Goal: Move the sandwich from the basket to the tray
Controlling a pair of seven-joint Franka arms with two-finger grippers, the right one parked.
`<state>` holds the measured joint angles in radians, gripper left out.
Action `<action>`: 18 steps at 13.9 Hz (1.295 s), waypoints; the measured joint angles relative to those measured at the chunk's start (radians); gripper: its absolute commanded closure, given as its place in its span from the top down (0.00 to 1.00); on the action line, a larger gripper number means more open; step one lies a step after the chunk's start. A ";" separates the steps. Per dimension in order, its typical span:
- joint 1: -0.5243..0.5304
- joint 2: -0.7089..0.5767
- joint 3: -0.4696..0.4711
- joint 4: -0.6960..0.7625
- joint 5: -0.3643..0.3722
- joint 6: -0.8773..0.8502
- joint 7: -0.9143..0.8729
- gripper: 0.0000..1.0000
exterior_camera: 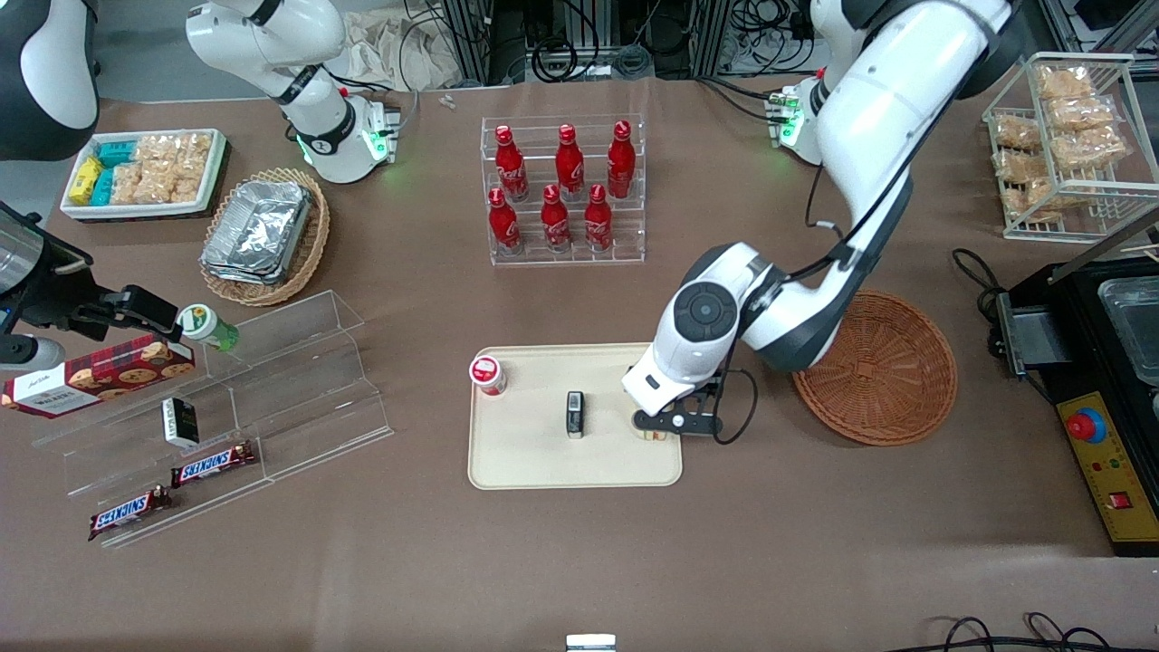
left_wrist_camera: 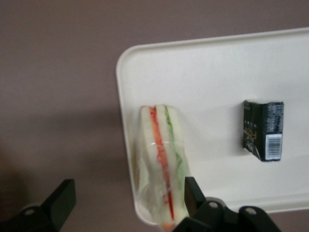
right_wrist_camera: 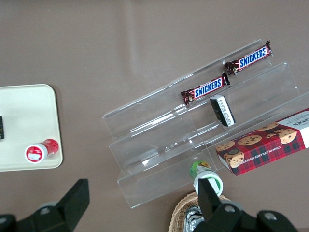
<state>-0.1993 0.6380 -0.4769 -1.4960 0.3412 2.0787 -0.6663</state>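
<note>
Sandwich (left_wrist_camera: 163,166) lay on the tray (exterior_camera: 525,462), at the edge nearest the basket (exterior_camera: 883,371), its long axis running along that edge. The gripper (exterior_camera: 675,424) hovered directly above, jaws spread wide; one finger (left_wrist_camera: 194,194) stood just beside the bread, the other well apart over bare table. The wedge looked released. The left arm reached over the tray's edge, wrist turned downward.

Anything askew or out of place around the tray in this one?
The sandwich lies right at the tray edge nearest the basket, its wrapper seeming to overlap the rim. The gripper is open around it. The small dark packet sits slightly crooked.
</note>
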 measured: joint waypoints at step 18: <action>0.116 -0.552 0.383 -0.050 -0.357 -0.594 0.476 1.00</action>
<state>-0.0830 0.0856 -0.0939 -1.5462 -0.0156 1.4847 -0.1901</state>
